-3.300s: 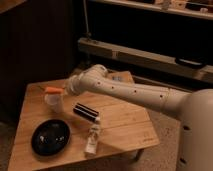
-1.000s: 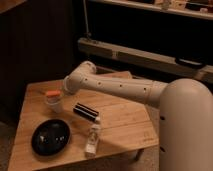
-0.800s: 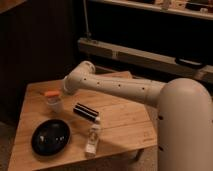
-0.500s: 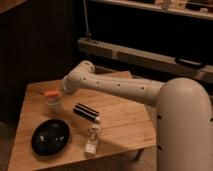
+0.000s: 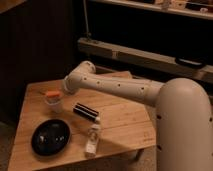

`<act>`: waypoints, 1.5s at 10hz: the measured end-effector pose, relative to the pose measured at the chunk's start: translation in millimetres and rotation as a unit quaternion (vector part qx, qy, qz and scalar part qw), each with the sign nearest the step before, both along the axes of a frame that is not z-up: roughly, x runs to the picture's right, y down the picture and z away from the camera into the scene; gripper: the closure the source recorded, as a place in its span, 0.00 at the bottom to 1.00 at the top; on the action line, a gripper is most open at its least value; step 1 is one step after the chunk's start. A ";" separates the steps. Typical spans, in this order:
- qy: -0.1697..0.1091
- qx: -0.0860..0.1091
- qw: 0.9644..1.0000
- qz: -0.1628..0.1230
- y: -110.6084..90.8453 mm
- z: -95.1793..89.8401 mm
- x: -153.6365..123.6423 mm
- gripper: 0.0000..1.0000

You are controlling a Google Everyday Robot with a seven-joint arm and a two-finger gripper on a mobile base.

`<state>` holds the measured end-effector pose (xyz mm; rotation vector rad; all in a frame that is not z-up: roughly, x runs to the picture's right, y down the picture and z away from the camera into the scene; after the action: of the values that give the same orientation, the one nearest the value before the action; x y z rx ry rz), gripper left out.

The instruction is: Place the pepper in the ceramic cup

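Pepper [image 5: 50,93] sits atop tapering ceramic cup [image 5: 54,104]; closed end effector [image 5: 62,91] beside.

dim, warm light; soft blur throughout, dark murky background.

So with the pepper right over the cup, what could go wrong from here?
The hand is mostly hidden behind the arm, beside the pepper above the ceramic cup.

1. The pepper may lie across the cup's rim rather than drop in, and could roll onto the table.
2. Pulling the hand back might nudge and tip the small cup.
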<state>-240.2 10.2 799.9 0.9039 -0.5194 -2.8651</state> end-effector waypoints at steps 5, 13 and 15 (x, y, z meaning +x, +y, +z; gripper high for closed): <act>0.001 -0.002 1.000 -0.001 0.2 1.1 0.7 1.00; -0.001 0.002 1.000 -0.007 -0.6 -3.3 -1.8 1.00; 0.000 0.002 1.000 -0.008 0.3 -3.9 -1.6 1.00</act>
<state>-241.7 10.5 796.0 0.9056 -0.5243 -2.8816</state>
